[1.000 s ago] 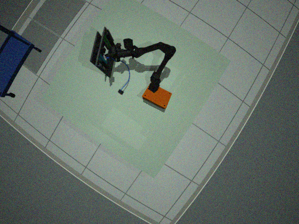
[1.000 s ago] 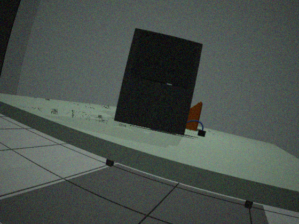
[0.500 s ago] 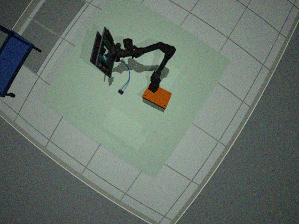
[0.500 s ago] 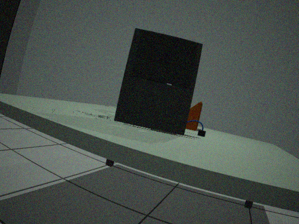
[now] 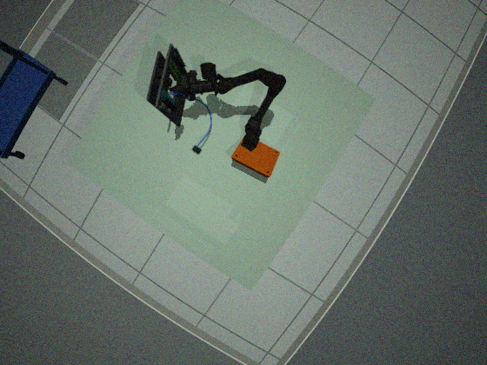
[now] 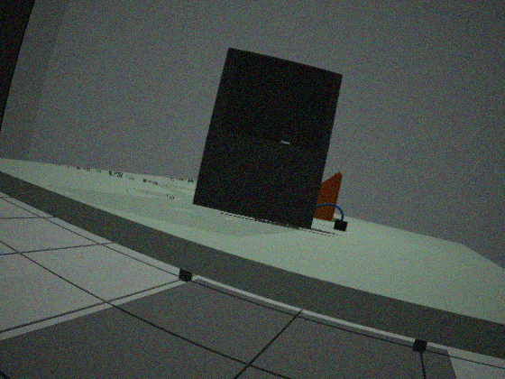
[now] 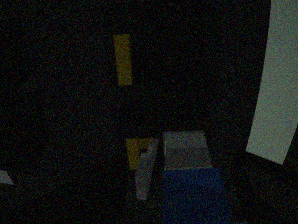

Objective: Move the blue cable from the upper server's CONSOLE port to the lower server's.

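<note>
Reaching sideways over the pale green surface (image 5: pixel 196 213) (image 6: pixel 383 266), the matte black arm (image 5: pixel 273 82) bends at a knobbly elbow and brings its tool (image 5: pixel 176 89) up to the open side of the dark rack (image 5: pixel 153 89) (image 6: pixel 266 135). The tool's fingers stand partly spread, pinching nothing, though their edges melt into the dark in the wrist view.

The plug (image 7: pixel 187 150) is at the ports' side of the rack, close by the tool; whether it sits fully in a port, and in which server, I cannot tell. It shows as a blocky, greyish, faintly translucent head with a smooth blue boot (image 7: pixel 196 196) behind it. A thin, angular grey sliver (image 7: pixel 145 172) stands just beside the head, overlapping a flat yellow patch (image 7: pixel 133 153). Another yellow patch (image 7: pixel 123 60), a plain upright strip, lies farther up on the black face.

From the rack the slim blue cable (image 5: pixel 211 122) (image 6: pixel 331 205) curves out in a smooth bow to a small, black, squarish block (image 5: pixel 196 149) (image 6: pixel 341 225). The rack's outer face is flat and dull, a tall rectangle with crisp edges. The arm's foot meets an orange slab (image 5: pixel 258 159) (image 6: pixel 333 194), flat-faced, with small dark dots near its corners. Around the surface runs a floor (image 5: pixel 391 35) (image 6: pixel 54 280) of large grey tiles with thin dark joints.
</note>
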Available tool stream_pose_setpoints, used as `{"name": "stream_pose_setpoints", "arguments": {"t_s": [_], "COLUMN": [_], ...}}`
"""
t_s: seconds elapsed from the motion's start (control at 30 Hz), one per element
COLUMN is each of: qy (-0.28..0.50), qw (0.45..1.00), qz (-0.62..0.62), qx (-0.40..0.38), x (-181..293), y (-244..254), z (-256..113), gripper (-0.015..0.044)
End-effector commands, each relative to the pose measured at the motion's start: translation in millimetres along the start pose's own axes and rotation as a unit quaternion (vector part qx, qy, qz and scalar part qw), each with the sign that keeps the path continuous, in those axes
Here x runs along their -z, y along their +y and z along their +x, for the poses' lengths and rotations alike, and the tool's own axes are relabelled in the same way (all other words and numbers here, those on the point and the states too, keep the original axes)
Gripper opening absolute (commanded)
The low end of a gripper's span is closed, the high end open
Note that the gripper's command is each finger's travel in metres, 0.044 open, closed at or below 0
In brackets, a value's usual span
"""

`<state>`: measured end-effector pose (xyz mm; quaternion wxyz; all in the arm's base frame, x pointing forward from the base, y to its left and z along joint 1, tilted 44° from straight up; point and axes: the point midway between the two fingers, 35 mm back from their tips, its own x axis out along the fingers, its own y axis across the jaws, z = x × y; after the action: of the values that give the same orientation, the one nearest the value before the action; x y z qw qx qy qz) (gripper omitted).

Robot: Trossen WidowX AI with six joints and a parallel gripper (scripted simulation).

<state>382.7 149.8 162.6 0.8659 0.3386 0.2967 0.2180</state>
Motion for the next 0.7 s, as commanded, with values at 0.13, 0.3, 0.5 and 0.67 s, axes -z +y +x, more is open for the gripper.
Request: {"name": "stream_pose_setpoints", "arguments": {"t_s": [0.13, 0.3, 0.5, 0.67], "qy": [0.0, 0.0, 0.0, 0.0], "qw": [1.0, 1.0, 1.0, 1.0], "qz": [0.0, 0.0, 0.0, 0.0], "qx": [0.0, 0.0, 0.0, 0.0], "x": [0.0, 2.2, 3.3, 5.1], "y": [0.1, 3.8, 7.0, 5.7], "z": [-0.5, -4.2, -7.0, -9.0], "gripper": [0.042, 0.044, 0.044, 0.044]}}
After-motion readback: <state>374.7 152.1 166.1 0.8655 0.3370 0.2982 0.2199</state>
